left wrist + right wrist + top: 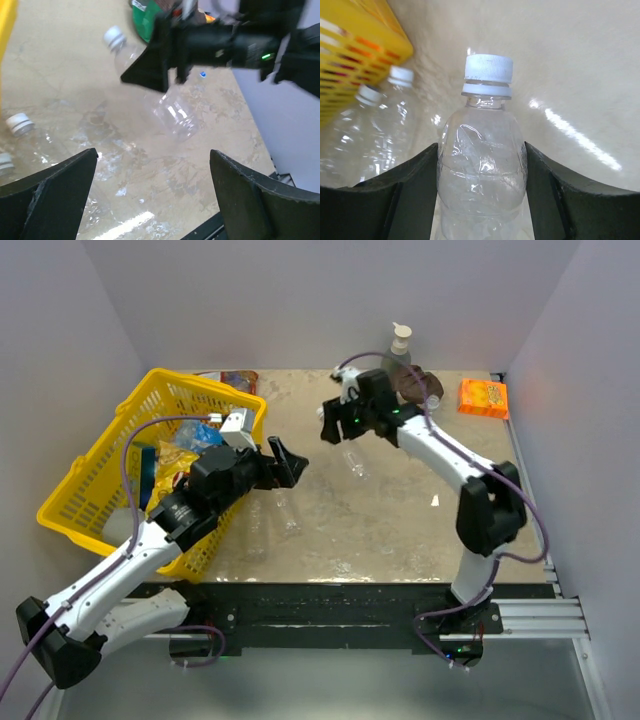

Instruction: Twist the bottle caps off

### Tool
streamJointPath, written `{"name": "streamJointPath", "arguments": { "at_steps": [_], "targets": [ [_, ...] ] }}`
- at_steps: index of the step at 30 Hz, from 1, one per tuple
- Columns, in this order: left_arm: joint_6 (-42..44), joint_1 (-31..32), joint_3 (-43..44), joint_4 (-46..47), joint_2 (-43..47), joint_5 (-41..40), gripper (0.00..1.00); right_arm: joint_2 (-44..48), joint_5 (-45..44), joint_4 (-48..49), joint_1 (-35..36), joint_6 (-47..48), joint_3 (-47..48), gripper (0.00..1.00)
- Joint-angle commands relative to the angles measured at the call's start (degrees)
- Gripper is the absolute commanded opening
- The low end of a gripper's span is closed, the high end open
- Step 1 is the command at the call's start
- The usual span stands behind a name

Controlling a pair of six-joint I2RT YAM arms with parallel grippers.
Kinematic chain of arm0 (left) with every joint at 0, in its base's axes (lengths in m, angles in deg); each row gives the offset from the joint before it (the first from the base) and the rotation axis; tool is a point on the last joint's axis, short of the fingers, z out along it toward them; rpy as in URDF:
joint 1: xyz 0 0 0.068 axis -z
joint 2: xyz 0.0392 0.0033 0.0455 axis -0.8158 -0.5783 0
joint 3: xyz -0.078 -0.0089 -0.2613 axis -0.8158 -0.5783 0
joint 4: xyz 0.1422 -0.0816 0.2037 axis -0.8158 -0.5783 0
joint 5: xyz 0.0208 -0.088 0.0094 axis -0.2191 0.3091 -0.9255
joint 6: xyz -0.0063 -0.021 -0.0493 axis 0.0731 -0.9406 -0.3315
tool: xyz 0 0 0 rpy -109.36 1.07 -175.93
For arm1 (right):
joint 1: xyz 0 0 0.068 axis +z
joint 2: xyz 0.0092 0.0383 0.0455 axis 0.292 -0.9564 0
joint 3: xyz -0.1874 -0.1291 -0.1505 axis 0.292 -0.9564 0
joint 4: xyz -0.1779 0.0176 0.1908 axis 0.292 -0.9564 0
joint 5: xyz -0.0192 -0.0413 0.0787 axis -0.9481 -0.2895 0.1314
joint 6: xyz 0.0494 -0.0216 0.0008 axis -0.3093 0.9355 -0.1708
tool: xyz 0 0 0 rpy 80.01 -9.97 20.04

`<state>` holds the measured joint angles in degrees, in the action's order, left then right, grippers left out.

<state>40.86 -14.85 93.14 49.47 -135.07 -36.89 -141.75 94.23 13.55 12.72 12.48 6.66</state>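
ok so here's the situation. The right gripper (481, 155) is clamped on 1 clear bottle (480, 125). In the right wrist view both fingers (415, 195) press against its ribbed sides, and the white cap (488, 68) sits on the neck, pointing toward the top of the frame. In the top view this all sits upper middle of the table (400, 520). Can't tell if the bottle rests on the surface or is lifted a bit.

The left gripper (152, 160) has its jaws spread wide apart with nothing between them. It hangs near the middle of the top view, just beside the yellow basket (195, 383) on the left. Its wrist camera looks straight at the clamped bottle, well apart from it.

2 other bottles (395, 125) lie side by side on the table. They show at the left of the right wrist view, below the basket edge, both with white caps (400, 76) on.

At the top edge of the overhead shot there's a pump bottle (400, 345), and an orange packet (483, 397) in the upper right corner.
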Motion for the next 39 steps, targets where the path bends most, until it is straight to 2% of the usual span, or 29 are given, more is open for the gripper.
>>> {"name": "streamJointPath", "arguments": {
  "at_steps": [1, 5, 11, 15, 21, 28, 34, 39],
  "targets": [
    [1.3, -0.2, 3.2, 8.3, -3.4, 7.6, 1.00, 14.3, 3.3, 1.5, -0.4, -4.4, -1.1, 0.36],
    [-1.2, -0.2, 3.7, 15.8, -5.7, 15.6, 1.00, 21.7, 6.4, 3.3, -0.5, -9.5, -4.7, 0.36],
    [-5.1, -0.2, 1.0, 26.3, -5.7, 21.8, 1.00, 29.7, 13.4, 11.2, -0.7, -20.5, -11.2, 0.35],
    [-7.1, -0.1, -1.5, 30.0, -4.5, 23.8, 1.00, 32.8, 17.3, 17.3, -0.8, -29.0, -14.8, 0.34],
    [-9.7, -0.2, -5.5, 33.2, -2.3, 24.4, 1.00, 35.0, 19.3, 25.0, -0.8, -36.6, -18.0, 0.33],
    [-12.9, -0.1, -7.8, 34.2, -2.1, 22.4, 1.00, 37.6, 18.5, 28.6, -0.6, -39.5, -19.8, 0.32],
    [-16.1, 1.0, -8.5, 45.1, -7.0, 28.8, 1.00, 38.2, 17.3, 28.8, -0.7, -38.0, -20.8, 0.32],
    [-20.1, 1.7, -9.6, 53.7, -10.7, 30.9, 1.00, 38.4, 17.3, 29.3, -0.5, -38.1, -21.0, 0.32]
  ]
}}
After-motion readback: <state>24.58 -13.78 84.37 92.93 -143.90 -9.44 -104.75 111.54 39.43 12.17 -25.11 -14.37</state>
